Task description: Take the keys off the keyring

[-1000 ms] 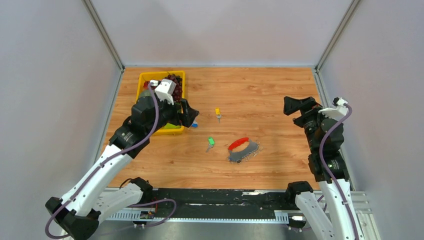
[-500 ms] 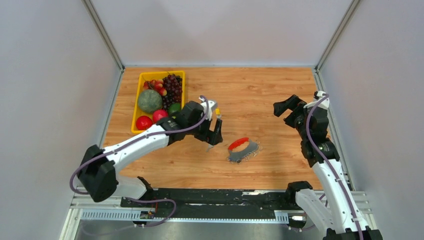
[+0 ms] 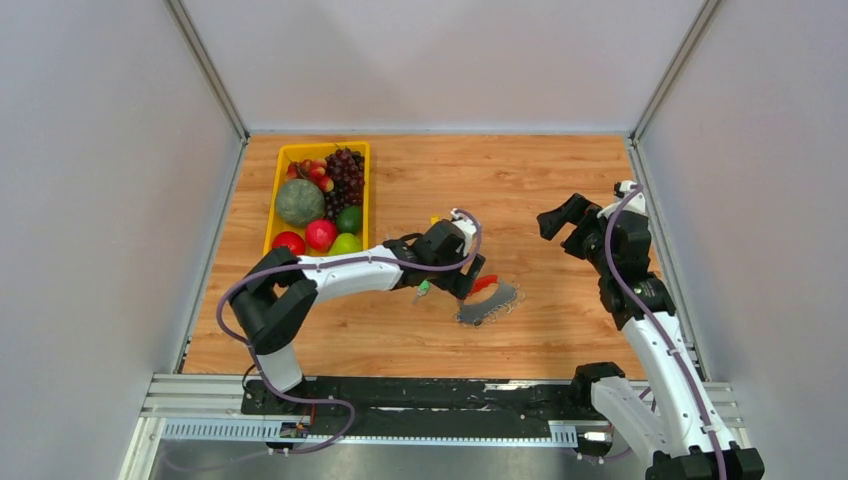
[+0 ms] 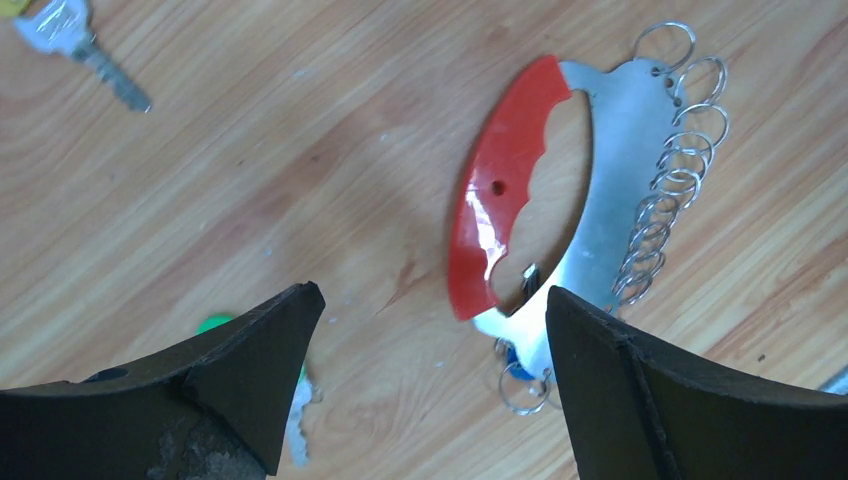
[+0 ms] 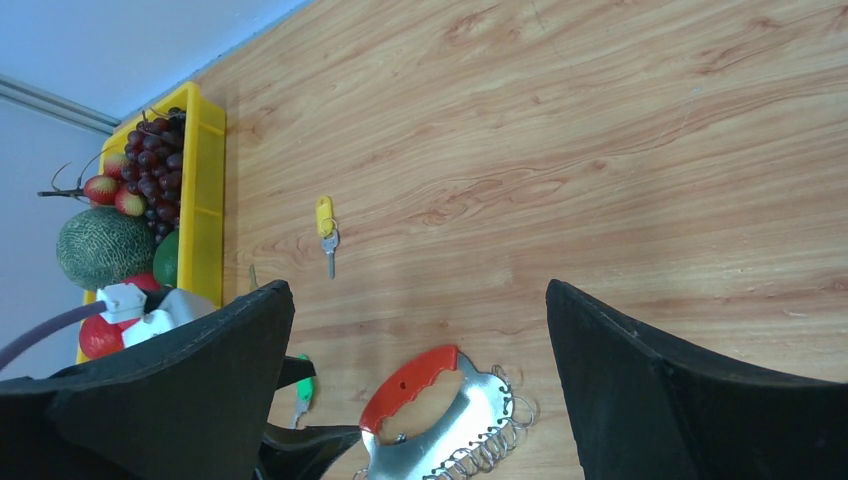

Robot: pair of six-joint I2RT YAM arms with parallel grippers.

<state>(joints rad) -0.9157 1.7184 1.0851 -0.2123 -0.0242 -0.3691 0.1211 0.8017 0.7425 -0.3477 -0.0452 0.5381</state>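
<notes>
Where silver wire loops (image 4: 672, 180) fringe it, the crescent keyring (image 4: 615, 150) shines smooth.

Four keys were counted: one yellow key (image 5: 325, 228), one green key (image 3: 423, 287) and two blue-headed keys (image 4: 514, 357), one partly hidden at the tip of the single keyring (image 4: 600, 200). Its wire loops (image 4: 683, 152) overlapped too closely for a sure count. One yellow tray (image 3: 322, 147) held one melon (image 3: 300, 202), one grape bunch (image 3: 344, 168), two round red fruits (image 3: 288, 242) (image 3: 320, 234) and two green fruits (image 3: 349, 218) (image 3: 345, 244).
</notes>
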